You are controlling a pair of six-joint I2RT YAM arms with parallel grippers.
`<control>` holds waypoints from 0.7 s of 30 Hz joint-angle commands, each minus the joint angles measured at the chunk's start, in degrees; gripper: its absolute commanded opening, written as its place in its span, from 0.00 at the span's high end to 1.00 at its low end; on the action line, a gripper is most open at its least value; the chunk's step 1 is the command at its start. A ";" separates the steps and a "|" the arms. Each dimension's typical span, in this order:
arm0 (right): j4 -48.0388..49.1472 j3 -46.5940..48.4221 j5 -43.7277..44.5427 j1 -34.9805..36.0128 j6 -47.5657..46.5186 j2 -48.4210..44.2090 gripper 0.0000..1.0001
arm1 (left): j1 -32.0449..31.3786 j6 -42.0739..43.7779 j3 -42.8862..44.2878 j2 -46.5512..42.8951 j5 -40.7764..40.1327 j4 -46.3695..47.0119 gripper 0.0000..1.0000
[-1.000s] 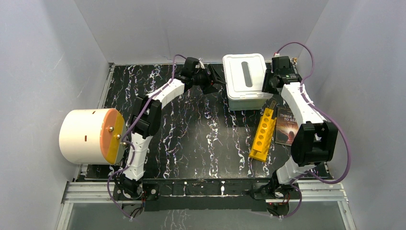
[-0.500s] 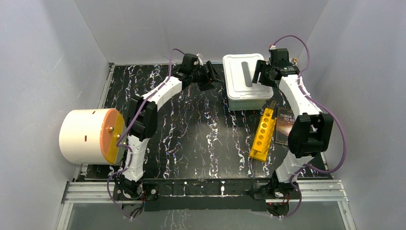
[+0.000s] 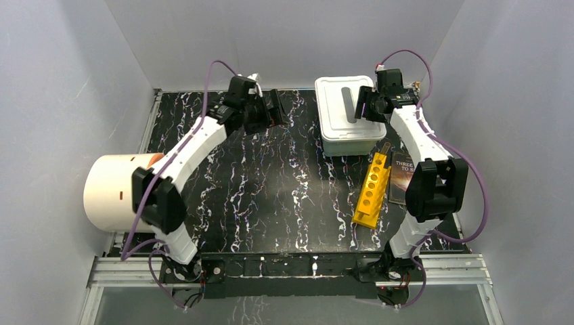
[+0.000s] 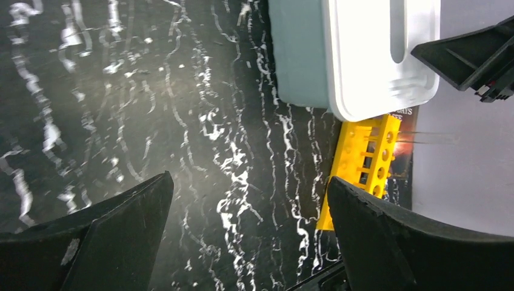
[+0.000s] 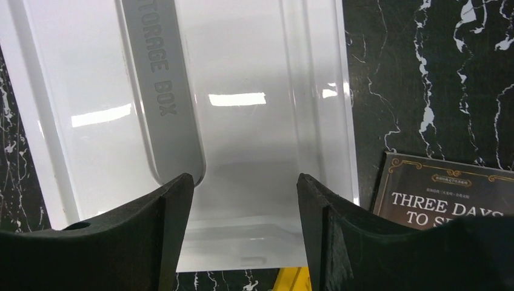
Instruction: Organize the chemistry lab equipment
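Observation:
A white storage box [image 3: 345,115] with its lid shut stands at the back of the table; it also shows in the left wrist view [image 4: 363,54] and the right wrist view [image 5: 254,91]. The beaker, funnel, tongs, packet, blue piece and tubing are out of view. A yellow test tube rack [image 3: 372,189] lies in front of the box, with a clear test tube [image 3: 385,147] at its far end. My left gripper [image 3: 275,108] is open and empty, left of the box [image 4: 248,182]. My right gripper [image 3: 362,108] is open and empty over the lid's right part [image 5: 243,179].
A big cream cylinder [image 3: 125,193] lies on its side at the left edge. A dark book [image 3: 406,177] lies right of the rack, also in the right wrist view [image 5: 448,194]. Grey walls enclose the black marbled table [image 3: 284,183].
My left gripper has pulled back to the left, away from the box. My right gripper has moved a little farther in over the box's lid.

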 commanded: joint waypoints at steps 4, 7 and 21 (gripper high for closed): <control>-10.02 10.68 4.84 -0.07 -0.60 -6.75 0.26 | 0.35 2.40 -4.48 -14.70 -14.03 -10.06 0.02; -12.47 10.48 6.24 -0.06 -1.28 -11.86 0.24 | 0.31 3.02 -4.26 -18.81 -16.09 -13.09 0.02; -16.25 -14.80 6.38 -0.08 0.36 -52.48 0.02 | 0.26 10.20 -2.52 -32.93 -26.47 -18.84 0.02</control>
